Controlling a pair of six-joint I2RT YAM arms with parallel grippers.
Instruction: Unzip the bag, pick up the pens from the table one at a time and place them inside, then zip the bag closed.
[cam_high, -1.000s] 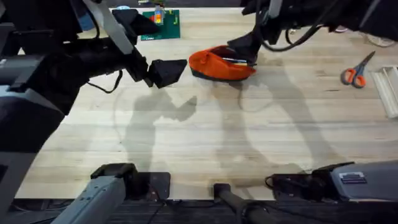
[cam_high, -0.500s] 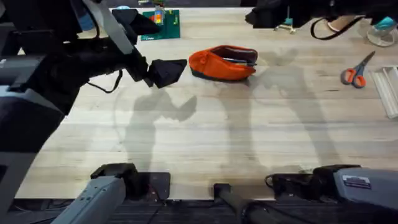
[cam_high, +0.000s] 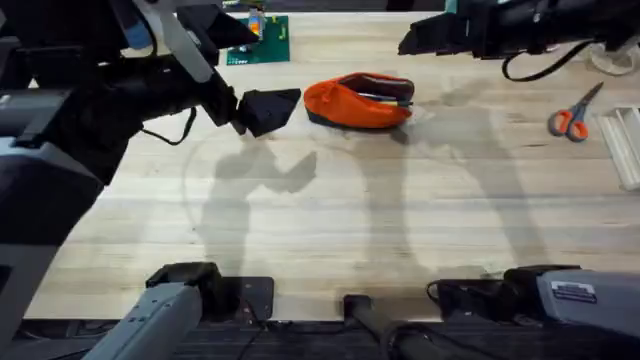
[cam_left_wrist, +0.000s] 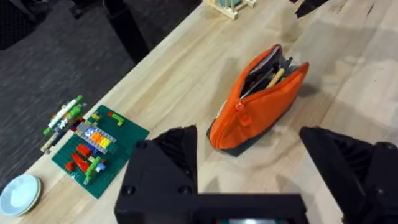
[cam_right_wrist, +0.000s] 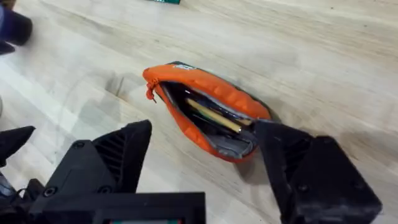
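You're dealing with a soft fabric pouch — the bag (cam_high: 358, 101) lies on its side toward the far middle of the desk (cam_high: 330, 220), mouth unzipped and gaping. Expect it to be light and floppy: it will likely slide or crumple if you tug the zip with one arm alone, so pin one end of the fabric while the other arm draws the slider. The orange zipper pull (cam_right_wrist: 149, 94) hangs at the pointed end of the opening, and that small tab is the place to take hold; the dark base strip looks like the firmest part to brace against.

The left gripper (cam_high: 268, 110) sits just beside the bag's near-left end, jaws spread wide and holding nothing. The right gripper (cam_right_wrist: 202, 158) is raised beyond the bag's right end, its jaws likewise parted and empty.

The overhead view gives you the layout — the scissors (cam_high: 574, 118) well off to the right, the green brick plate (cam_left_wrist: 93, 148) at the far edge — but little of the bag's inside. The right wrist view looks straight into the mouth and shows a yellow-tan pen (cam_right_wrist: 213, 117) already lying inside among dark contents. The left wrist view shows the bag end-on, with its pull tab facing that arm.
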